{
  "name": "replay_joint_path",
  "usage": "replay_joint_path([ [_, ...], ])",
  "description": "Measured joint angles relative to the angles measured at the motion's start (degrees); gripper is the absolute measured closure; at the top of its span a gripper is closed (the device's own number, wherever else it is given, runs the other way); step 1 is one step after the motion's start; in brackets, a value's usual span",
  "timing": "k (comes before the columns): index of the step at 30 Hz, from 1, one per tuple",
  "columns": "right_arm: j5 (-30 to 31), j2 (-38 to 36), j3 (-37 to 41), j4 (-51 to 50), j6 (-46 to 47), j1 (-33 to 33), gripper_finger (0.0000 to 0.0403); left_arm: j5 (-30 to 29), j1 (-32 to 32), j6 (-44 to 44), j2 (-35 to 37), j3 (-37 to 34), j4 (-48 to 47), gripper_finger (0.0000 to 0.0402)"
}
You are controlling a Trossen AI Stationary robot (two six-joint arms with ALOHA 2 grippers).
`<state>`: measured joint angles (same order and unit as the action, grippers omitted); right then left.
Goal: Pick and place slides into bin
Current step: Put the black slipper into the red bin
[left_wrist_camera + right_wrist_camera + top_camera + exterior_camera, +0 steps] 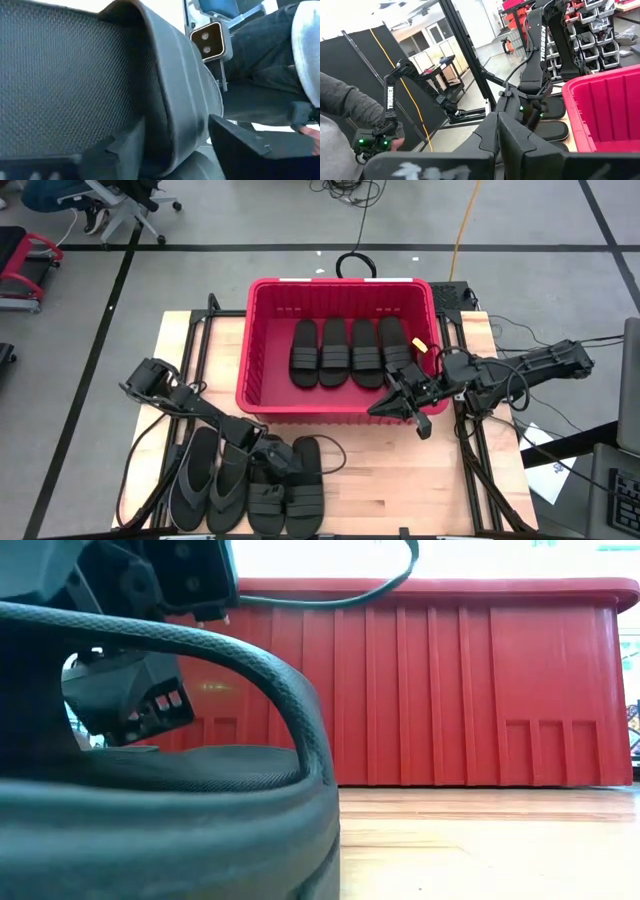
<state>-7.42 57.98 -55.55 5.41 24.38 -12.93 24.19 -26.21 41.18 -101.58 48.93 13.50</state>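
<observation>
Left gripper [268,457] down on a banded slide [262,490], fingers straddling its strap [165,100], apparently to lift it by the band. 4 slides [350,350] already in the bin [340,408]; 4 on the table. Right gripper [398,402] (fingers together, empty) over the bin's front rim, crowding the drop path.

Left arm [546,47]: the white word "TROSSEN" runs lengthwise down my dark upper link, seen from the right wrist view.
Handheld arm [390,97]: a second, smaller dark arm in the room beyond the tabletop carries lettering along its link that appears to read "TROSSEN" too, though it is small.
Bin, slides, tabletop: I can read no text, number or label on any of them.
</observation>
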Motion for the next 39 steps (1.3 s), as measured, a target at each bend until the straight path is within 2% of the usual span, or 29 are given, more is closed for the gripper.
replay_joint_path([
  [4, 0.0, 0.0, 0.0, 0.0, -0.4, 0.0, 0.0394, 0.9, 0.5, -1.4, -0.2, 0.0, 0.6, 0.0248],
  [9, 0.0, 0.0, 0.0, 0.0, -1.2, 0.0, 0.0394, 2.8, 0.6, -6.1, 0.9, 0.1, 3.3, 0.0361],
  [11, 0.0, 0.0, 0.0, 0.0, -1.7, 0.0, 0.0394, 3.0, 0.6, -7.6, 2.1, 1.3, 3.2, 0.0388],
  [14, -0.1, 0.0, 0.0, 0.0, -2.6, 0.0, 0.0394, 2.4, 0.2, -11.3, 4.1, 4.7, -0.4, 0.039],
  [19, -0.3, 0.0, 0.0, -0.3, -3.0, 0.0, 0.0394, 3.3, 0.1, -16.0, 5.7, 13.5, -14.9, 0.0396],
  [22, -4.4, 0.0, 0.0, -0.5, -3.0, 0.0, 0.0394, 4.0, 0.2, -18.7, 5.6, 19.0, -24.1, 0.0398],
  [25, -8.9, 0.7, -0.1, -1.0, -3.0, -0.1, 0.0394, 4.1, 1.0, -21.0, 5.7, 23.8, -29.6, 0.0397],
  [28, -9.2, 1.8, 0.0, -1.7, -2.8, -1.2, 0.0394, 3.9, 2.1, -22.6, 5.6, 27.3, -34.5, 0.0399],
  [34, -8.9, 3.8, 0.0, 0.2, -6.1, -1.8, 0.0394, 3.0, 4.1, -25.1, 5.7, 31.7, -39.8, 0.0399],
  [39, -7.7, 3.3, 0.0, 5.1, -14.5, -4.0, 0.0394, 2.7, 6.7, -26.3, 5.6, 34.1, -41.8, 0.04],
])
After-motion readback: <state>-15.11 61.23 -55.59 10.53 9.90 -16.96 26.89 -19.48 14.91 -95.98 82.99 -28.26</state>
